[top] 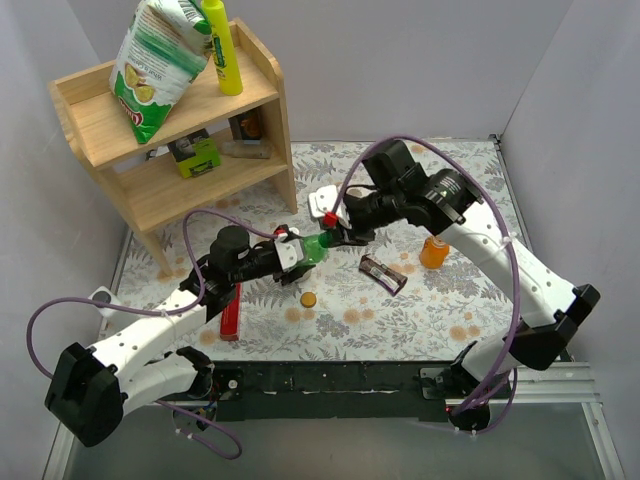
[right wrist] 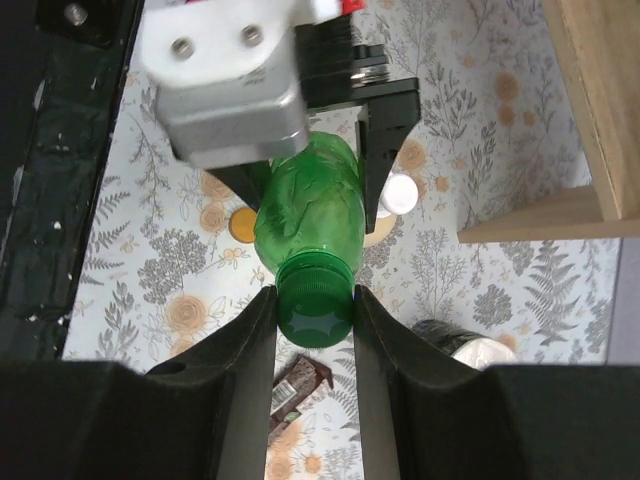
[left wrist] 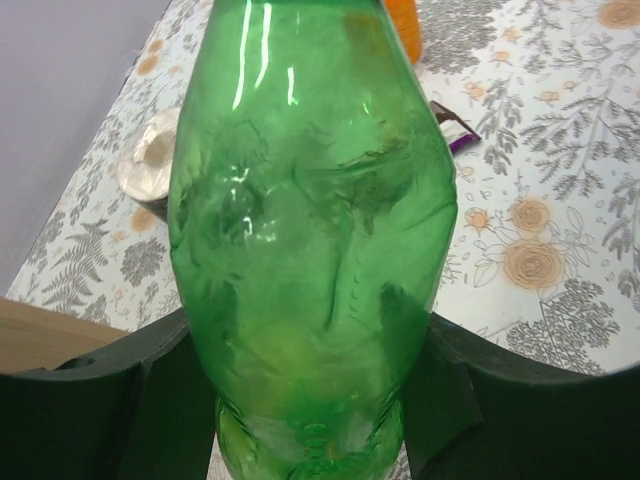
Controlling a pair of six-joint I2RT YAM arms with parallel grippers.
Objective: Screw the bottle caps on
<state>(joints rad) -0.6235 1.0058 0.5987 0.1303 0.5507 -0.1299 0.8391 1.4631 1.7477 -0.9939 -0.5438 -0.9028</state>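
The translucent green bottle (top: 317, 249) is held off the table between both arms. My left gripper (top: 296, 250) is shut on its body (left wrist: 310, 260), fingers on either side near its base. My right gripper (top: 342, 236) is shut on the dark green cap (right wrist: 314, 306), which sits on the bottle's neck (right wrist: 312, 215). The orange-brown cap (top: 308, 299) lies on the table below the bottle and shows in the right wrist view (right wrist: 242, 224). The orange bottle (top: 434, 252) stands uncapped at the right and shows at the top of the left wrist view (left wrist: 404, 25).
A wooden shelf (top: 180, 140) with a chip bag, a yellow bottle and small items stands at the back left. A snack bar wrapper (top: 384, 274) lies mid-table. A red tool (top: 231, 313) lies by the left arm. A white-topped cream bottle (right wrist: 400, 195) lies under the grippers.
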